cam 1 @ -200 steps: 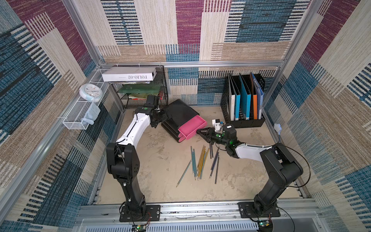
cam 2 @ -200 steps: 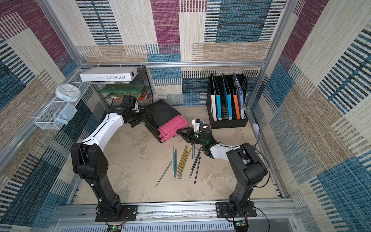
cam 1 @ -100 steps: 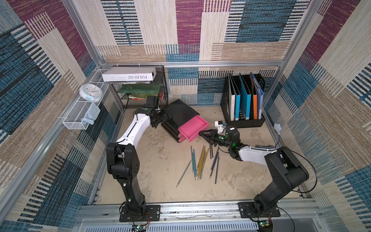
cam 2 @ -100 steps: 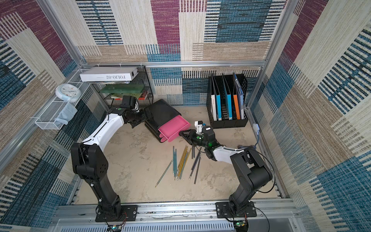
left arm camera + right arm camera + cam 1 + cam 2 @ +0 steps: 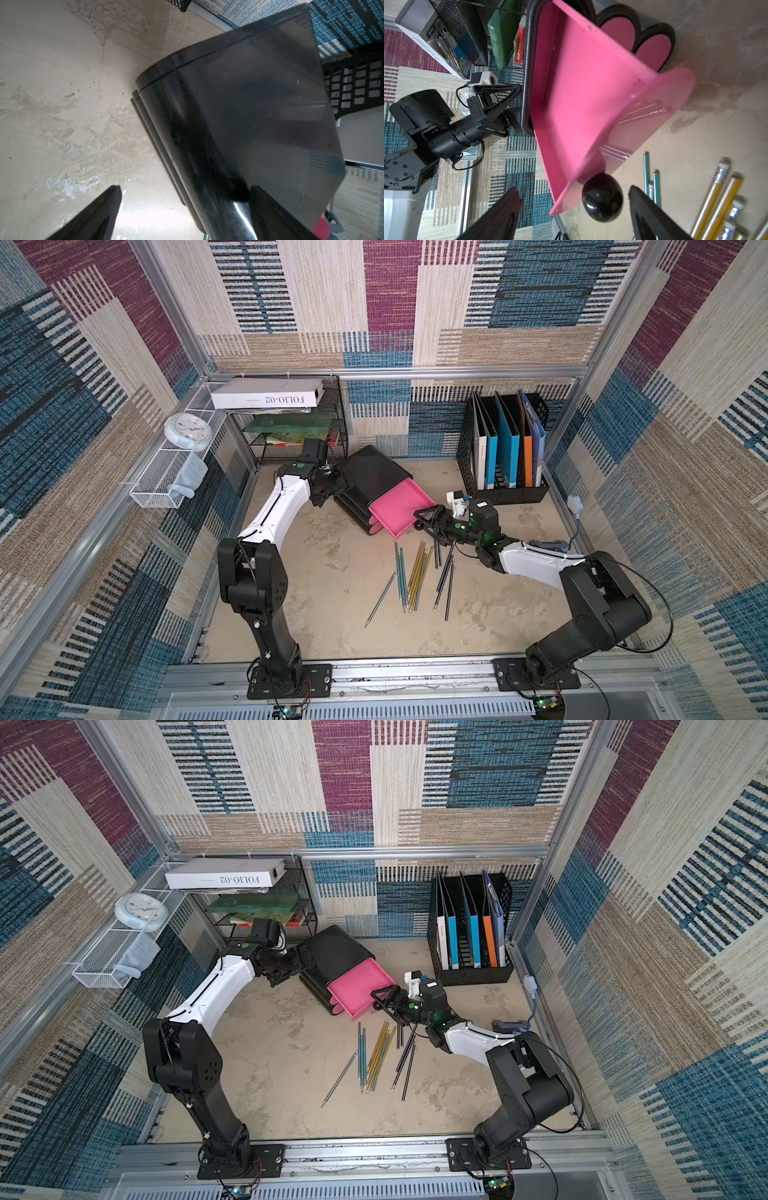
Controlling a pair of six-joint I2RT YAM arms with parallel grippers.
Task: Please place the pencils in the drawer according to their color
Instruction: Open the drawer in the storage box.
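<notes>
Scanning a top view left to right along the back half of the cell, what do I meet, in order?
The clock → white FOLIO-02 box → black drawer unit → its pulled-out pink drawer → black file rack.

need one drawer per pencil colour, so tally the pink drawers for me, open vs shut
open pink drawer: 1
shut pink drawers: 2
total: 3

Pencils [image 5: 417,572], drawer unit [image 5: 370,477] on tabletop [image 5: 324,605]
</notes>
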